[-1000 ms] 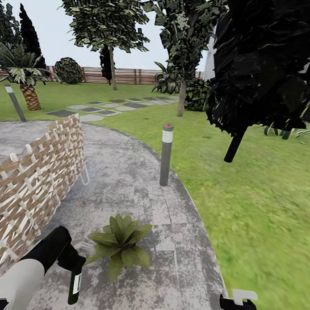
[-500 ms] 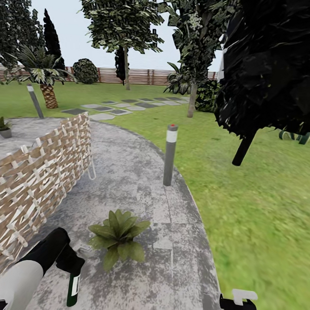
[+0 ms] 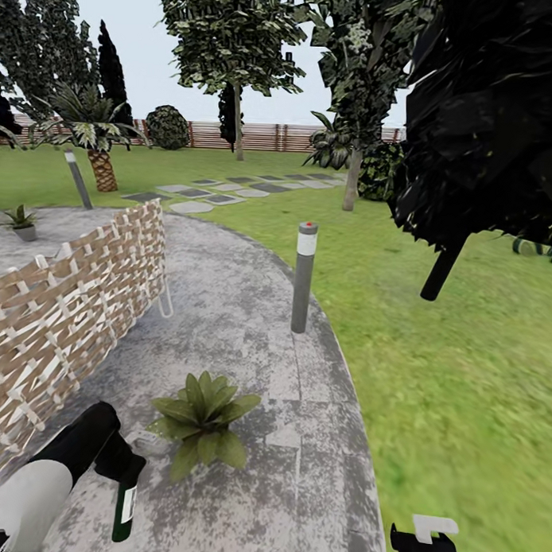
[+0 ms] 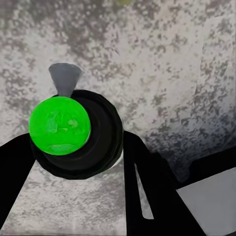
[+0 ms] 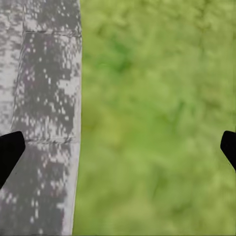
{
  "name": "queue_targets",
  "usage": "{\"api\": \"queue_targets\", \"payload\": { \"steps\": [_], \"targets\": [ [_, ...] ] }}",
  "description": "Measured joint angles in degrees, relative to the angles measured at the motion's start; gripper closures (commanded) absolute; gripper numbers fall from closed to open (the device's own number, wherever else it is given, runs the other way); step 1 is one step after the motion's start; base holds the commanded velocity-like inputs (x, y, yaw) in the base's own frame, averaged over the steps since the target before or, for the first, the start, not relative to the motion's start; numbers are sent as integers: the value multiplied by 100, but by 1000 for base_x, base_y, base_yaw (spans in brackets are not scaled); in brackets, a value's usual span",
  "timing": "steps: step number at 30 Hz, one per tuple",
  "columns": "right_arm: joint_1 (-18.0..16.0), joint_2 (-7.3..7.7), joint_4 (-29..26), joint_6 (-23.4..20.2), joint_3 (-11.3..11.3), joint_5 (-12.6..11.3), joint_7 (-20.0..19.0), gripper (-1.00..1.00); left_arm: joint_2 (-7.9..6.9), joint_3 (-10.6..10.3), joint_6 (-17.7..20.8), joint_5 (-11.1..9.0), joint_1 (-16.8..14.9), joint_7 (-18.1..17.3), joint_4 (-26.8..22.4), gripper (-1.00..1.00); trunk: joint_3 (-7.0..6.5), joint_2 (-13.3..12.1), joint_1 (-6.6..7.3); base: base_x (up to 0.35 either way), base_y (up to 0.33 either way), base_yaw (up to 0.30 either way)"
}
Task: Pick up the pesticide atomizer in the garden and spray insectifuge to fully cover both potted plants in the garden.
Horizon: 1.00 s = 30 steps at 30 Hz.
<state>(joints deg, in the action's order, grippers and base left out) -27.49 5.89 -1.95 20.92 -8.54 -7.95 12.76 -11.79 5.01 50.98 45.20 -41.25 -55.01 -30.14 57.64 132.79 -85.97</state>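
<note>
On the round grey stone patio (image 3: 243, 307) of the garden, head view: the left claw (image 3: 120, 461) is closed on the pesticide atomizer (image 3: 125, 501), a slim dark green bottle with a white label that hangs just beside the nearer potted plant (image 3: 201, 421); whether the bottle touches the leaves cannot be told. Left wrist view: the atomizer (image 4: 61, 125) appears end-on as a bright green disc within a dark ring, with a pale grey nozzle (image 4: 65, 78) projecting over the paving and a dark finger (image 4: 147, 196) against it. The second potted plant (image 3: 22, 221) stands well apart at the far side of the patio, beyond a woven wicker screen (image 3: 75, 317). A grey bollard light (image 3: 304, 277) marks the patio edge beside the lawn (image 3: 432, 377); stepping stones (image 3: 223, 193), a palm (image 3: 94, 138) and a slatted wooden fence (image 3: 265, 136) lie behind. Judged progress: pickup is complete; no spray or coating can be made out on either plant, so both coverings appear to remain. The right claw (image 3: 424, 542) is cut off at the frame edge; in the right wrist view its dark fingertips (image 5: 11, 152) stand wide apart, empty, above the patio border. Dark foliage (image 3: 488, 116) masks the upper right.
</note>
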Motion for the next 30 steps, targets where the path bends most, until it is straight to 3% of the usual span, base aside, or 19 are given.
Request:
{"api": "queue_targets", "payload": {
  "steps": [3,7,12,16,24,30],
  "targets": [
    [0,0,0,0,0,0,1,-100,-119,-44,419,5,-269,-5,-11,100,-1,0,0,-1,-2,255],
    [0,5,-1,0,0,3,-1,-100,-68,-112,581,-23,-599,-8,-5,100,0,0,0,0,0,70],
    [1,19,5,-1,0,9,1,-100,-13,-702,618,-65,-651,-155,13,100,0,0,0,0,0,5],
    [0,26,5,0,-1,16,0,-100,-26,-744,588,-45,-618,-426,21,100,0,0,0,0,-63,0],
    [0,16,0,2,-1,10,4,-100,-21,-734,598,-22,-609,-458,10,100,0,0,0,0,-257,14],
    [-2,0,2,2,-1,10,9,-100,-24,-733,615,-8,-605,-459,7,100,0,0,0,30,-270,232]
  ]
}}
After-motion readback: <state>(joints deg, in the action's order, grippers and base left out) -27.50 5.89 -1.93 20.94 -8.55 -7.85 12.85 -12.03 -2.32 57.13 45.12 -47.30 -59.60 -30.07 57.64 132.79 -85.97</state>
